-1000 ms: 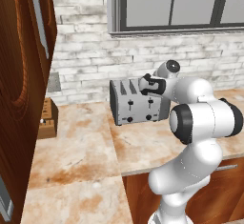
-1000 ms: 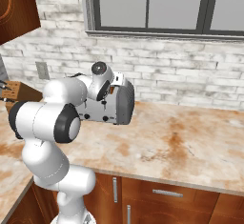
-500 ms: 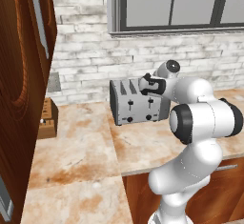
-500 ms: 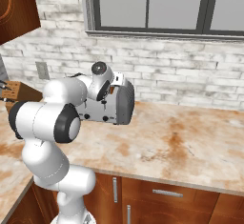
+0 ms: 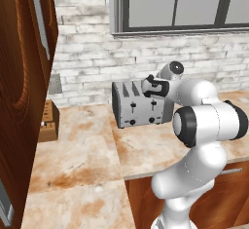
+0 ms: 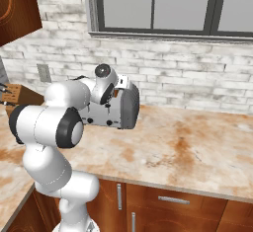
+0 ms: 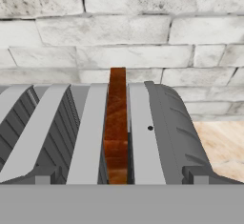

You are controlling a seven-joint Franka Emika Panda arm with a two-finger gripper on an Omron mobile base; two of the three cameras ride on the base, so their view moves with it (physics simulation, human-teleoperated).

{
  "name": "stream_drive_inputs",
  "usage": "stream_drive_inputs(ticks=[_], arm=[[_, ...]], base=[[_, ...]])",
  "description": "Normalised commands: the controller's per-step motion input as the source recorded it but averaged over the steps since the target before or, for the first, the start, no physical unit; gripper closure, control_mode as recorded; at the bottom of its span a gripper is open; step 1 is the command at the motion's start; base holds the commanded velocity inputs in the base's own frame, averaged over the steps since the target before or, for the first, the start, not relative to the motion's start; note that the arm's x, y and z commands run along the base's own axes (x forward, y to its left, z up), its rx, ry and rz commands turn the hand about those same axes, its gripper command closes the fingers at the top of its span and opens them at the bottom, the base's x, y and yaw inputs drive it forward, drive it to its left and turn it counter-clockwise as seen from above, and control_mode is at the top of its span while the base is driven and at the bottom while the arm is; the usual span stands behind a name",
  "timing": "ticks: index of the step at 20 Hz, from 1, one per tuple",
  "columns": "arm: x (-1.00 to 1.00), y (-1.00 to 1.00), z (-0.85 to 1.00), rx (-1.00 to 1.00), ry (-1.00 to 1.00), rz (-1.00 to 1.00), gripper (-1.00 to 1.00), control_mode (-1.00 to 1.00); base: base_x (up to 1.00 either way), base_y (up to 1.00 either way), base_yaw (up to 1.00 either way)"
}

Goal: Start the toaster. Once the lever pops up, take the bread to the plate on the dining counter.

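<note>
White arm reaching over the marble-look counter (image 5: 82, 155), gripper (image 5: 148, 86) with jaws spread wide poised just above the grey toaster (image 5: 138, 105), bread (image 7: 116, 127) standing upright in a toaster slot, white brick wall (image 7: 124, 32) behind

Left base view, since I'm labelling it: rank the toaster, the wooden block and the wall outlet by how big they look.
1. Toaster, clearly largest.
2. Wooden block.
3. Wall outlet, smallest, though close to the block; it sits farther back, so that order is unsure.
</note>
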Motion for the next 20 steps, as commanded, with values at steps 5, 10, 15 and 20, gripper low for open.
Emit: stream_drive_inputs(ticks=[5, 10, 15, 20], arm=[[0.0, 0.0, 0.0, 0.0, 0.0, 0.0, -1.0, -1.0], [0.0, 0.0, 0.0, 0.0, 0.0, 0.0, -1.0, -1.0], [0.0, 0.0, 0.0, 0.0, 0.0, 0.0, -1.0, -1.0], [0.06, 0.0, 0.0, 0.0, 0.0, 0.0, -1.0, -1.0]], base=[[0.0, 0.0, 0.0], [0.0, 0.0, 0.0], [0.0, 0.0, 0.0], [0.0, 0.0, 0.0]])
